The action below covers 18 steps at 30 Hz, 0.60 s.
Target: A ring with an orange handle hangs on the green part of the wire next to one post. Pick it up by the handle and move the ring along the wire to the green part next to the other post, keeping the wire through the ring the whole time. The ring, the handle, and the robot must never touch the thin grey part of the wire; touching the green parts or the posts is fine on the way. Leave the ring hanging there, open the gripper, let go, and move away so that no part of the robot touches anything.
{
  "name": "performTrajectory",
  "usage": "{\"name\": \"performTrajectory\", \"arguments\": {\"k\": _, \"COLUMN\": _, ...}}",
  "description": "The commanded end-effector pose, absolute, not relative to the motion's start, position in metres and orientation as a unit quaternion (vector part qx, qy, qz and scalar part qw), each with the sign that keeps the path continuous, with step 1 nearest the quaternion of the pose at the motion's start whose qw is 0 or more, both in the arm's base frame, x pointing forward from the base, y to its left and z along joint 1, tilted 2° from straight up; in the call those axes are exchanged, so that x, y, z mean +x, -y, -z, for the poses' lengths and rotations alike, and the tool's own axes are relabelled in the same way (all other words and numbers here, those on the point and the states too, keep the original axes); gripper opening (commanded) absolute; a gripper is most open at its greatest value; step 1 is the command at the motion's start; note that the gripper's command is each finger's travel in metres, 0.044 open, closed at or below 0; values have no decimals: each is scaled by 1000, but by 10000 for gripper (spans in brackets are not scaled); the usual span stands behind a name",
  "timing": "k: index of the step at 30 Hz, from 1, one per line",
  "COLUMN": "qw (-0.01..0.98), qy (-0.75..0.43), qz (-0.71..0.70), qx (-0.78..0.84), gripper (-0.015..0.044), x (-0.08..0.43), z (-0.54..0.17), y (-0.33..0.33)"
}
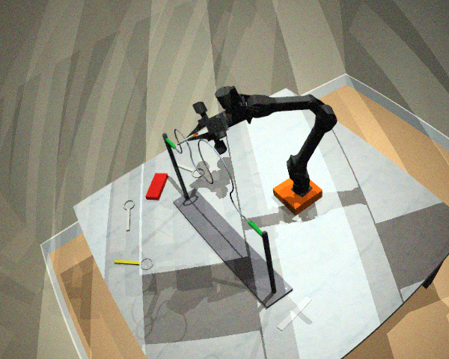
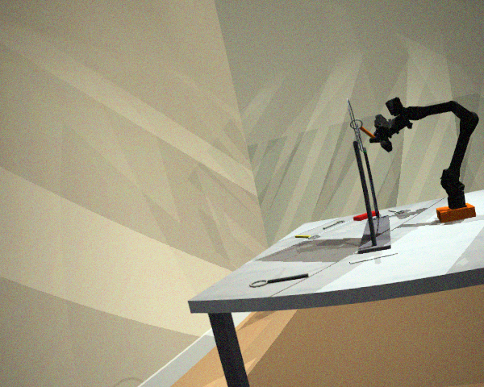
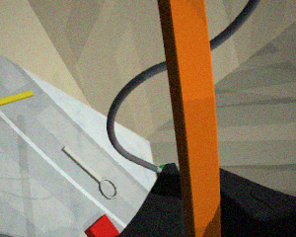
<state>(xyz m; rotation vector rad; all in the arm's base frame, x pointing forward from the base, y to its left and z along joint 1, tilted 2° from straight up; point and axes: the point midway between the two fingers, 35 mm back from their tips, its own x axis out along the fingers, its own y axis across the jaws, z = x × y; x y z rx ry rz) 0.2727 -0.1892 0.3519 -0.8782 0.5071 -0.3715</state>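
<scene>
My gripper (image 1: pixel 192 137) (image 2: pixel 372 139) (image 3: pixel 183 172) is shut on the orange handle (image 1: pixel 194 134) (image 2: pixel 366 131) (image 3: pixel 194 99), high above the table. The ring (image 1: pixel 184 141) (image 2: pixel 350 123) looks nearly edge-on in the top view, near the grey wire's (image 1: pixel 237 209) (image 3: pixel 111 123) far loop, beside the far post (image 1: pixel 176 170) and its green part (image 1: pixel 170 143) (image 3: pixel 162 169). In the exterior view the ring appears around the wire; clearance cannot be told. The ring is out of the wrist view. The near green part (image 1: pixel 254 227) adjoins the near post (image 1: pixel 269 262).
A red block (image 1: pixel 156 186) (image 2: pixel 364 216) (image 3: pixel 103 227), a yellow-handled ring (image 1: pixel 126 262) (image 3: pixel 14 98), pale-handled rings and a dark-handled ring (image 2: pixel 287 278) lie on the table. A white strip (image 1: pixel 294 313) lies near the wire stand's base (image 1: pixel 221 232).
</scene>
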Motion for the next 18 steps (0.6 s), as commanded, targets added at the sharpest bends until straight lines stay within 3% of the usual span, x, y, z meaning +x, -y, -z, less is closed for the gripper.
{"name": "performTrajectory", "arguments": {"k": 1, "qw": 835, "qy": -240, "qz": 186, "qx": -459, "gripper": -150, "x": 272, "z": -354, "y": 193}}
{"name": "performTrajectory", "arguments": {"k": 18, "qw": 737, "qy": -217, "qz": 217, "qx": -603, "gripper": -150, "x": 271, "z": -373, "y": 201}}
